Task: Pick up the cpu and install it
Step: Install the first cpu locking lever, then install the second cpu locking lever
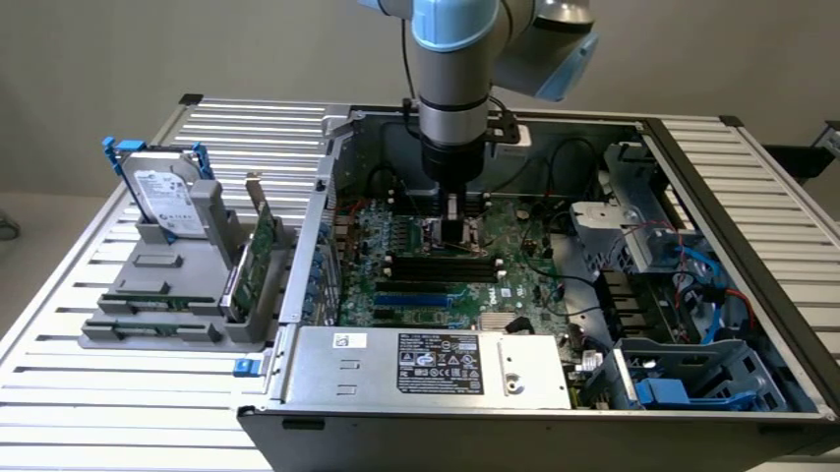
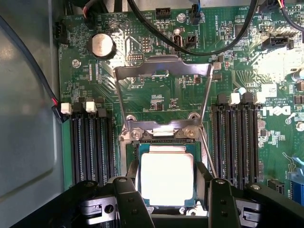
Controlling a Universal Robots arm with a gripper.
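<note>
gripper (image 1: 457, 232) (image 2: 168, 181) down inside the open pc case (image 1: 305, 265), closed wide on the cpu (image 2: 167, 176), chip flat over the socket (image 2: 156, 131) of the green motherboard (image 2: 142, 95), load plate (image 2: 161, 70) flipped open, ram slots (image 2: 92, 142) flanking the socket, hard drive (image 1: 164, 192) standing in a rack at the exterior view's left

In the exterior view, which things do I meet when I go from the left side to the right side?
hard drive → upright green card → tool → blue cables
</note>
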